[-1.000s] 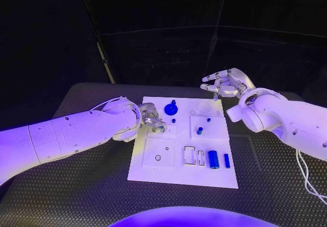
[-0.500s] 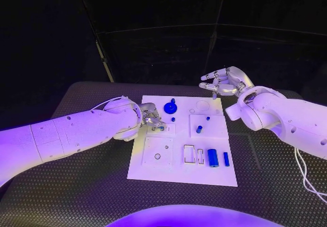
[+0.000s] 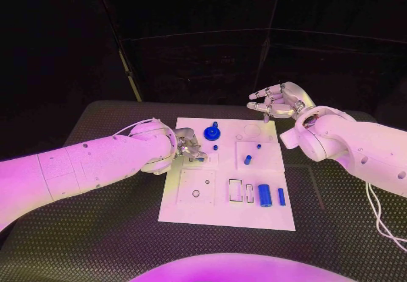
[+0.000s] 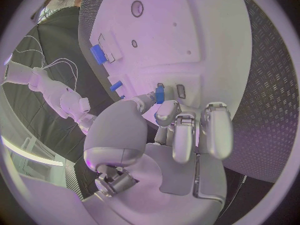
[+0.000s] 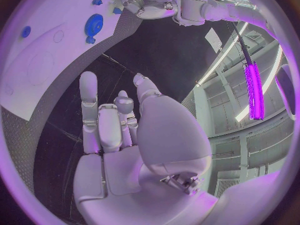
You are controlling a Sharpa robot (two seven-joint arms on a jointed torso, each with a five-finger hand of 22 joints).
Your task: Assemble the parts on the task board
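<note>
On the near part of the white task board (image 3: pixel 203 214), which lies in the middle of the black counter (image 3: pixel 84 247), a large blue cylinder (image 3: pixel 264 195) lies on its side with a thinner blue bar (image 3: pixel 282 197) just beside it, toward the robot's right. Next to them are two narrow rectangular slots (image 3: pixel 236 191), and further toward the robot's left a square panel with a small round hole (image 3: pixel 196 193).

Midway up the board a short blue peg (image 3: pixel 247 159) stands in a raised square block. At the board's left edge the left hand (image 3: pixel 188 147) hangs low over the surface, its fingertips (image 4: pixel 164 111) pinching a small blue part (image 4: pixel 160 92) just above a small rectangular recess; the other fingers curl beside it. A tiny blue stud (image 3: pixel 215 147) sits just beyond that hand.

Toward the far end a round blue knob (image 3: pixel 212 133) with a stem stands on the board, and a circular outline (image 3: pixel 253 130) lies near the far right corner.

Farthest off, the right hand (image 3: pixel 278 101) hovers above the counter past the board's far right corner, holding nothing, its fingers loosely apart and partly curled.
</note>
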